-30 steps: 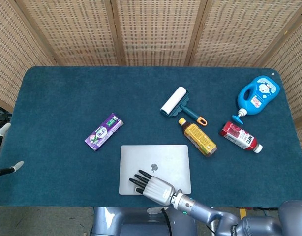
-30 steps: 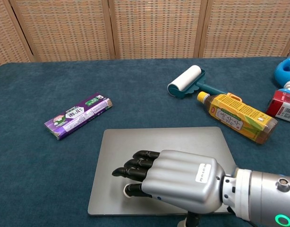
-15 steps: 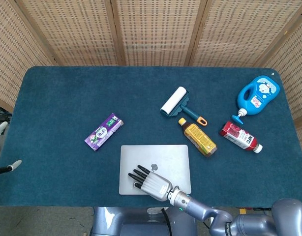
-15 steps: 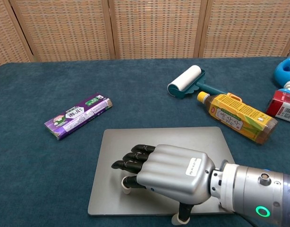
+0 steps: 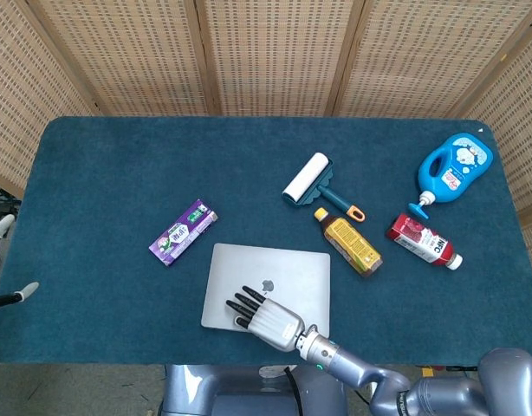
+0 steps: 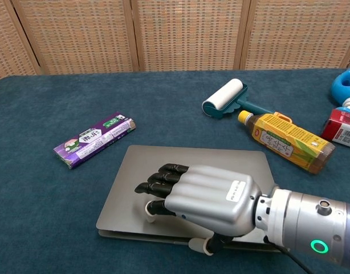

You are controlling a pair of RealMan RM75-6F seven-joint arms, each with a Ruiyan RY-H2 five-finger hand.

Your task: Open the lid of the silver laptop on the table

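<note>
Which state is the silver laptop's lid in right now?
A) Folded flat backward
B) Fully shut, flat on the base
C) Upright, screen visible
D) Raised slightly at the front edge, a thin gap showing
D: in the chest view the laptop shows a narrow gap between lid and base along its near edge, where the right hand lies over the lid.

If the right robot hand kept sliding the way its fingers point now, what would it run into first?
The right robot hand points toward the left across the silver laptop lid. Past the lid's left edge the way looks free: only bare table. The purple pack lies farther back, probably off that line, though depth is unclear.
</note>
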